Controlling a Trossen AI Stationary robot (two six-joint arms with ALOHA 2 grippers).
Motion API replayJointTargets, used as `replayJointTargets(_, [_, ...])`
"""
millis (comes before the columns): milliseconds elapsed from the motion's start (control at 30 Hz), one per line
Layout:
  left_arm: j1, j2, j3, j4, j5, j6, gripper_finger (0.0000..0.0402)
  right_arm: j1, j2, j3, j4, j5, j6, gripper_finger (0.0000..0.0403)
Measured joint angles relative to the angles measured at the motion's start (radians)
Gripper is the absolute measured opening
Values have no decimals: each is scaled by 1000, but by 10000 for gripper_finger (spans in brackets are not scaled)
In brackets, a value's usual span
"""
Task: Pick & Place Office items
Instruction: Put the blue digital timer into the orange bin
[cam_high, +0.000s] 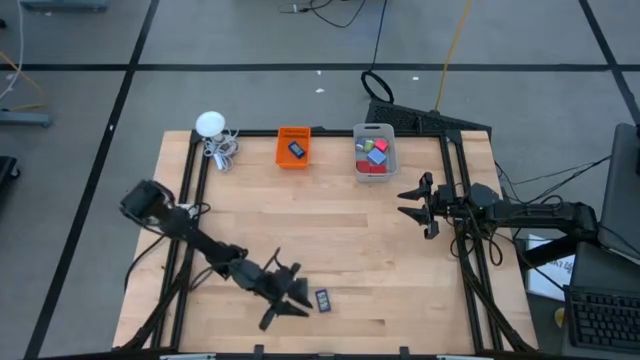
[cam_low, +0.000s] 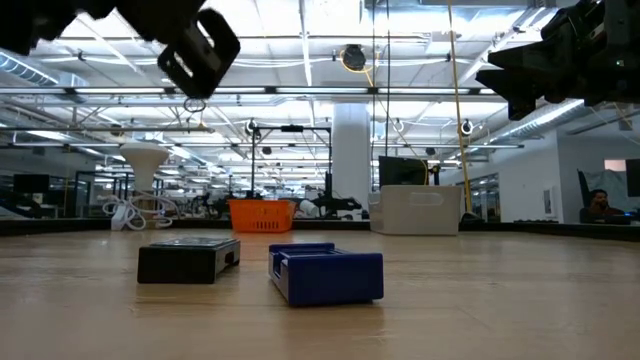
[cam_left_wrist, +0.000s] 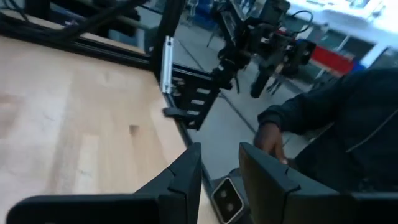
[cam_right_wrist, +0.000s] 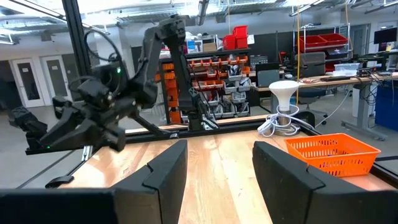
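- Two office items lie loose near the table's front edge: a blue block (cam_high: 323, 300) and a black block (cam_low: 188, 259), side by side.
- Left gripper (cam_high: 290, 298) hovers just beside them, fingers slightly apart, empty.
- Right gripper (cam_high: 415, 203) waits near the grey bin (cam_high: 374, 153), spread, empty.
- Step, judged: reaching; next comes lowering over one block.

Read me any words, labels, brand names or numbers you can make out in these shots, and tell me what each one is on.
No text can be read in any view.
Dark item in the orange bin: possible markings on top, too small to read.
Blue item on the table near the left claw: pale marks on top, too small to read.
Paper beside the table: print too blurred to read.
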Motion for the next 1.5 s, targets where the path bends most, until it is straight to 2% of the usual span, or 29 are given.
replayJointTargets(133, [-6, 75, 27, 51, 0, -28, 106, 0, 0, 0, 0, 0, 0, 171])
replayJointTargets(300, [13, 72, 54, -6, 9, 21, 106, 0, 0, 0, 0, 0, 0, 171])
replayJointTargets(367, [32, 29, 53, -20, 48, 48, 106, 0, 0, 0, 0, 0, 0, 171])
replayJointTargets(433, [63, -60, 52, -82, 129, 66, 106, 0, 0, 0, 0, 0, 0, 171])
replayJointTargets(500, [94, -186, 37, -223, 187, 69, 106, 0, 0, 0, 0, 0, 0, 171])
replayJointTargets(533, [106, -254, 28, -311, 179, 69, 106, 0, 0, 0, 0, 0, 0, 171])
replayJointTargets(667, [122, -516, 10, -703, -9, 150, 106, 0, 0, 0, 0, 0, 0, 171])
replayJointTargets(767, [117, -662, -2, -867, -181, 182, 106, 0, 0, 0, 0, 0, 0, 171])
replayJointTargets(867, [98, -781, -51, -892, -279, 225, 106, 0, 0, 0, 0, 0, 0, 171])
replayJointTargets(1000, [85, -891, -174, -813, -355, 235, 106, 0, 0, 0, 2, 0, 0, 171])
replayJointTargets(1167, [91, -908, -334, -603, -391, 78, 106, 0, 0, 0, 48, 2, -42, 171])
replayJointTargets(1300, [91, -862, -380, -512, -348, -71, 106, 0, 0, 0, 64, 0, -48, 171])
replayJointTargets(1400, [72, -784, -325, -556, -316, -22, 106, 0, 0, 0, 56, 0, -48, 171])
replayJointTargets(1500, [32, -674, -162, -785, -394, 42, 101, 0, 0, 0, 58, 0, -48, 171])
